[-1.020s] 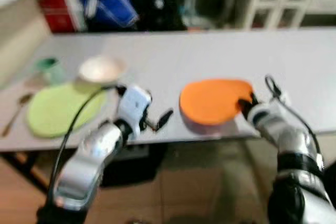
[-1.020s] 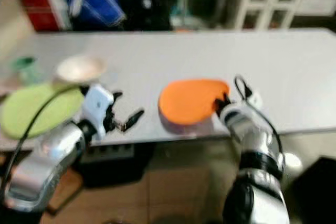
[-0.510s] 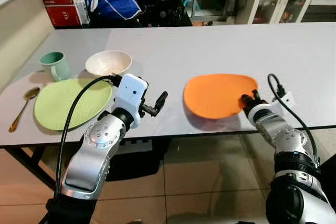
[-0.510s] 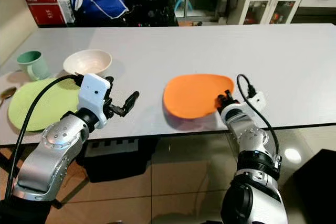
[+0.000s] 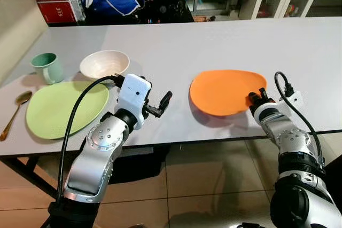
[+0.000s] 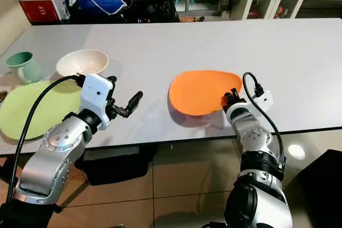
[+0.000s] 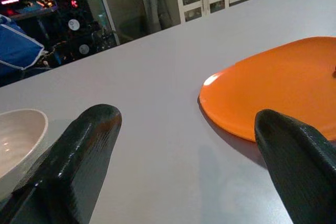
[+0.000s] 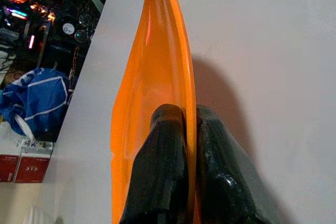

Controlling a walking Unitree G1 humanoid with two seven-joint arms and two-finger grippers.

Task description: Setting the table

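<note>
Progress: your right gripper pinches the orange plate at the table's near edge; left gripper spread, empty. Green plate, bowl, cup, spoon laid; second setting mostly left.

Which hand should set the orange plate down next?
Right. The right hand is shut on the orange plate's near rim, one finger above it and one below. The left hand hangs open over the bare table, apart from the plate.

grey table | on it: green plate, white bowl, mint mug, spoon (far left) | orange plate
</note>
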